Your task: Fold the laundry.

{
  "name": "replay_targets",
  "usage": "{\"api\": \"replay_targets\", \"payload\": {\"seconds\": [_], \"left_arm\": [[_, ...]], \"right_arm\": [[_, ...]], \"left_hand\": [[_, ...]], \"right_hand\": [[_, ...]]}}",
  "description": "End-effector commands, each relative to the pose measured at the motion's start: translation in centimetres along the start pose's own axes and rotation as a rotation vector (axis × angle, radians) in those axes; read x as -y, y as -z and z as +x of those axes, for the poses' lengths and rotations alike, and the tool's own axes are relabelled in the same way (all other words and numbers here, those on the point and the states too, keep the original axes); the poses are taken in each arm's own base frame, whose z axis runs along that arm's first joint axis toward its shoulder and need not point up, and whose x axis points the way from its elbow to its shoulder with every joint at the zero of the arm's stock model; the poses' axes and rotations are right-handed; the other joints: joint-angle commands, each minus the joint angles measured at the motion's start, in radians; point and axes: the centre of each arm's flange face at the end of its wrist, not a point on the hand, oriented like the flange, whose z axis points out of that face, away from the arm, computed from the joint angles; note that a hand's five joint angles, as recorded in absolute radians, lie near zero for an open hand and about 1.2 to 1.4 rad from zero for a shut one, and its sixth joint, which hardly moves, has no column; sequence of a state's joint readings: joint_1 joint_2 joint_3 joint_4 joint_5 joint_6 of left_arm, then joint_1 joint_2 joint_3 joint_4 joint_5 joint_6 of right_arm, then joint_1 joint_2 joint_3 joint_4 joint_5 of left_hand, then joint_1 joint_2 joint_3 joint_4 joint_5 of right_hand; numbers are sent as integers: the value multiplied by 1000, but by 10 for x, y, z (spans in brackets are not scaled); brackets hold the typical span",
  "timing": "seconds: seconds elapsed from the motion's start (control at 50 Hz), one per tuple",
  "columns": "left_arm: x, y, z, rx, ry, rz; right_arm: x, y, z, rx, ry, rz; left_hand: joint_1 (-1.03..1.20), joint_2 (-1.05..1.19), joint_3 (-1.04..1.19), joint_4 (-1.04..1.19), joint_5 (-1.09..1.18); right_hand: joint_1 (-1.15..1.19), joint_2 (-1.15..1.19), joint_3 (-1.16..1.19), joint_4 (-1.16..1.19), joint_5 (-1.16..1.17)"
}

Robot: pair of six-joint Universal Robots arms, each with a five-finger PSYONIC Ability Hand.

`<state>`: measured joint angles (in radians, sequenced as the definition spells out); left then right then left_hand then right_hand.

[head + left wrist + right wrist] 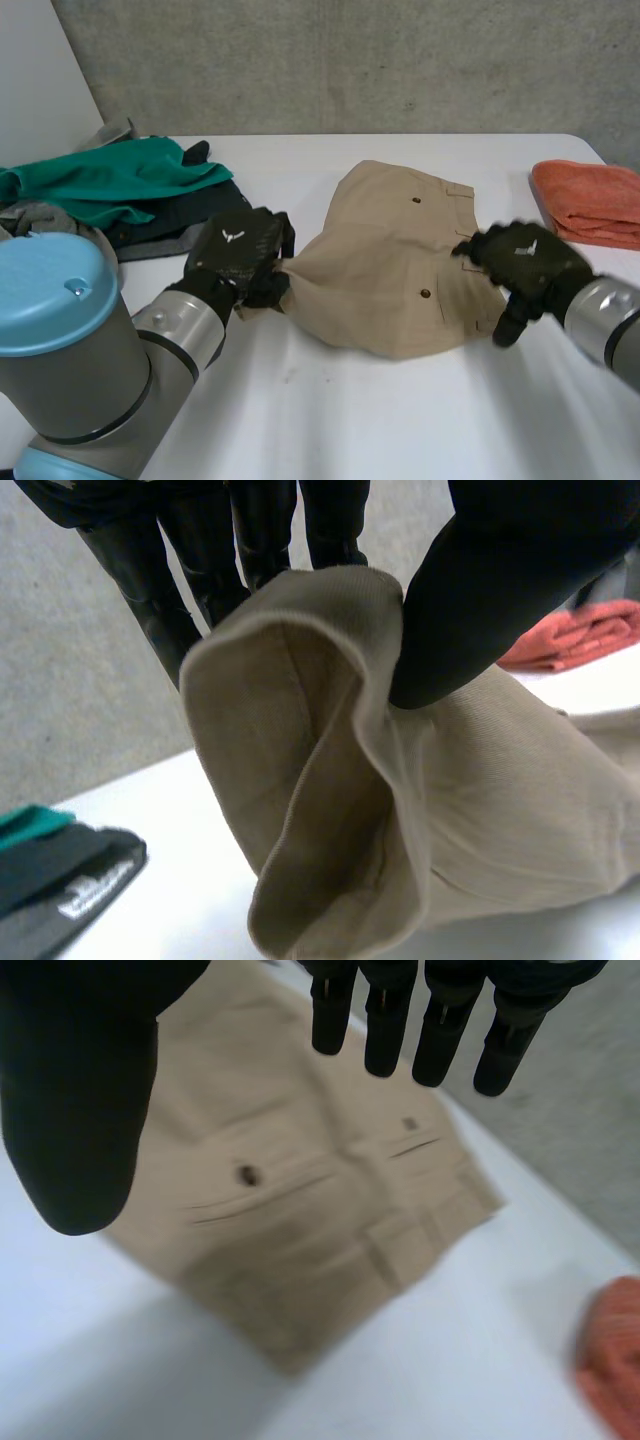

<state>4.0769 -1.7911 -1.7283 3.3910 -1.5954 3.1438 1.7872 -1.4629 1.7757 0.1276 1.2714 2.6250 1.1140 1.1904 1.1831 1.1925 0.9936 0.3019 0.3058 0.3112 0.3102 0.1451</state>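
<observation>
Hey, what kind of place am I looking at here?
Probably a robotics lab or test room, not a home: a white table before a bare concrete wall, where the robot's left hand pinches tan shorts beside a green cloth.

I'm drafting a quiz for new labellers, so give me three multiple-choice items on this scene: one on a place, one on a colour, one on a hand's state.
1. The orange towel lies: A on the table, apart from the shorts, toward the right arm's side; B under the shorts; C hanging off the table.
2. The shorts are: A tan; B blue; C striped.
3. The left hand is: A open; B shut on the shorts' edge; C shut, holding nothing.
Answers: 1 A, the head view shows bare table between them. 2 A, plain tan cloth throughout. 3 B, its thumb and fingers pinch the edge in the left wrist view.
</observation>
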Motion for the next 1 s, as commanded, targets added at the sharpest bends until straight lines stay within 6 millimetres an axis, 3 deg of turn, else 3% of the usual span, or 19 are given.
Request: {"api": "replay_targets", "payload": {"seconds": [0.02, 0.12, 0.26, 0.34, 0.42, 0.5, 0.52, 0.54, 0.56, 0.58, 0.62, 0.64, 0.66, 0.74, 0.82, 0.88, 0.92, 1.0], "left_arm": [[18, -6, 1, -4, -6, 61], [27, -10, 1, -4, -5, 90], [35, -11, 3, -5, -3, 113], [38, -9, 5, -10, -5, 124], [49, -3, 5, -8, -4, 151], [74, 7, 4, -7, -7, 228], [82, 10, 4, -6, -11, 254], [92, 14, 4, -7, -15, 283], [111, 21, 2, -2, -27, 339], [120, 25, 2, 0, -33, 364], [141, 33, 2, 3, -47, 418], [160, 41, 2, 8, -62, 470], [171, 44, 2, 13, -70, 498], [220, 63, 0, 35, -89, 632], [265, 81, -2, 50, -87, 772], [286, 85, -4, 63, -85, 838], [286, 78, -5, 73, -84, 835], [263, 33, -10, 101, -105, 741]], "right_arm": [[-35, -25, -13, 22, -71, 34], [-60, -53, -16, 19, -109, 1], [-66, -66, -12, -14, -96, -14], [-69, -74, -2, -82, -91, -14], [-61, -73, 6, -137, -77, 20], [-10, -48, 27, -215, -3, 151], [14, -32, 34, -243, 41, 205], [26, -24, 38, -252, 64, 226], [37, -16, 41, -261, 81, 242], [60, 0, 48, -281, 110, 279], [86, 16, 56, -300, 132, 329], [99, 24, 60, -310, 140, 356], [124, 39, 68, -339, 156, 407], [177, 76, 83, -402, 197, 541], [211, 102, 93, -463, 228, 643], [220, 107, 98, -479, 236, 672], [219, 96, 101, -471, 232, 658], [196, 46, 99, -394, 200, 557]], "left_hand": [[282, 206, 213, 204, 228], [282, 206, 213, 204, 228], [282, 206, 213, 204, 228], [282, 206, 213, 204, 228], [282, 206, 213, 204, 228], [282, 206, 213, 204, 228], [282, 206, 213, 204, 228], [282, 206, 213, 204, 228], [282, 206, 213, 204, 228], [282, 206, 213, 204, 228], [282, 206, 213, 204, 228], [282, 206, 213, 204, 228], [282, 206, 213, 204, 228], [282, 206, 213, 204, 228], [282, 206, 213, 204, 228], [282, 206, 213, 204, 228], [282, 206, 213, 204, 228], [282, 206, 213, 204, 228]], "right_hand": [[182, 178, 173, 174, 165], [308, 304, 299, 300, 290], [452, 448, 443, 444, 434], [1087, 1083, 1078, 1079, 1070], [1094, 1090, 1085, 1086, 1077], [1094, 1090, 1085, 1086, 1077], [1094, 1090, 1085, 1086, 1077], [1094, 1090, 1085, 1086, 1077], [1094, 1090, 1085, 1086, 1077], [1094, 1090, 1085, 1086, 1077], [1094, 1090, 1085, 1086, 1077], [1094, 1090, 1085, 1086, 1077], [1094, 1090, 1085, 1086, 1077], [1094, 1090, 1085, 1086, 1077], [1094, 1090, 1085, 1086, 1077], [1094, 1090, 1085, 1086, 1077], [1094, 1090, 1085, 1086, 1077], [1094, 1090, 1085, 1086, 1077]]}}
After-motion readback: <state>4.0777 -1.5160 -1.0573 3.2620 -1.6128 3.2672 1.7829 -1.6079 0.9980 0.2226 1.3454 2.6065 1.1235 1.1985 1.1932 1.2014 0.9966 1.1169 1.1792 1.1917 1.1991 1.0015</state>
